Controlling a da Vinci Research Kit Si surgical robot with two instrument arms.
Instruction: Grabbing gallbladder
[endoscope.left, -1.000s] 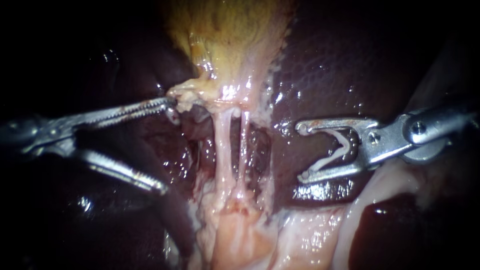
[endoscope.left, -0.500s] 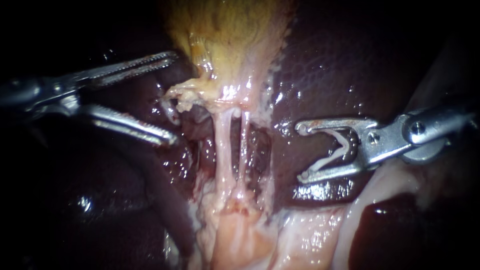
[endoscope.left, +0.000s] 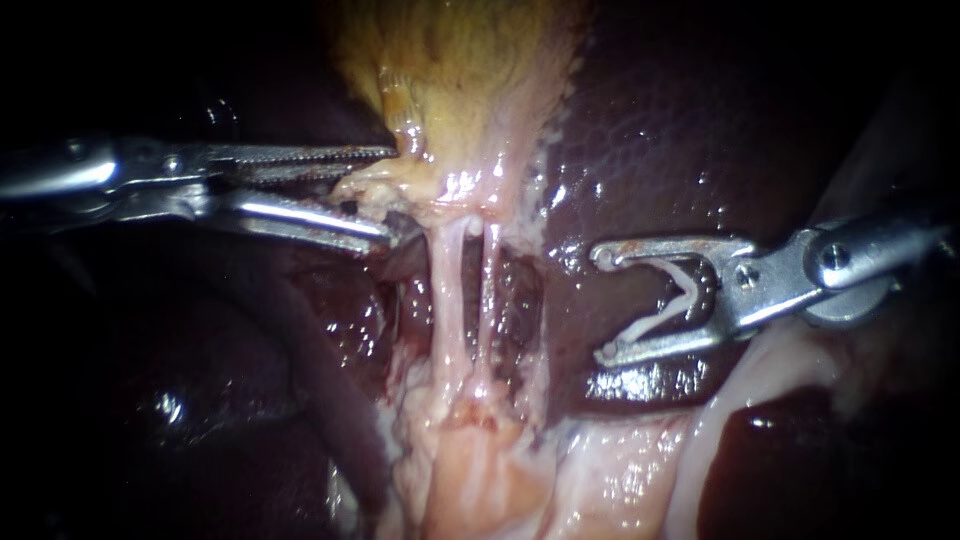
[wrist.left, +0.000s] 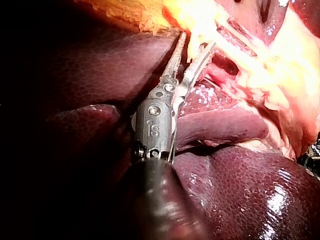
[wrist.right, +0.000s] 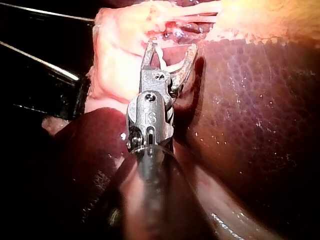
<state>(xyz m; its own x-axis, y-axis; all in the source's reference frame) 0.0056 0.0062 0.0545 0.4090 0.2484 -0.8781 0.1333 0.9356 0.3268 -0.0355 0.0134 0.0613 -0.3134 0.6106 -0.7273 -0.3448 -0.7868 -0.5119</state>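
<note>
The yellowish gallbladder (endoscope.left: 460, 70) hangs at the top centre of the endoscope view and narrows into a pale ragged lower edge. My left instrument (endoscope.left: 392, 193) reaches in level from the left. Its jaws stand one above and one below that edge, still parted around it. The left wrist view shows yellow tissue filling the gap at the tips of the left instrument (wrist.left: 197, 41). My right instrument (endoscope.left: 602, 305) rests over the dark liver (endoscope.left: 680, 130) to the right. Its jaws are spread and carry a white V-shaped clip (endoscope.left: 655, 322), which the right wrist view shows too (wrist.right: 162, 62).
Two thin pale tubes (endoscope.left: 447, 290) (endoscope.left: 487, 300) run side by side from the gallbladder's neck down to a pink mass of tissue (endoscope.left: 480, 470). Dark red liver (endoscope.left: 200, 400) lies on both sides. My right instrument's tips stand apart from the tubes.
My left instrument's wide-open jaws rose, moved right onto the gallbladder's lower edge and closed in on it. My right instrument and its clip have not moved.
</note>
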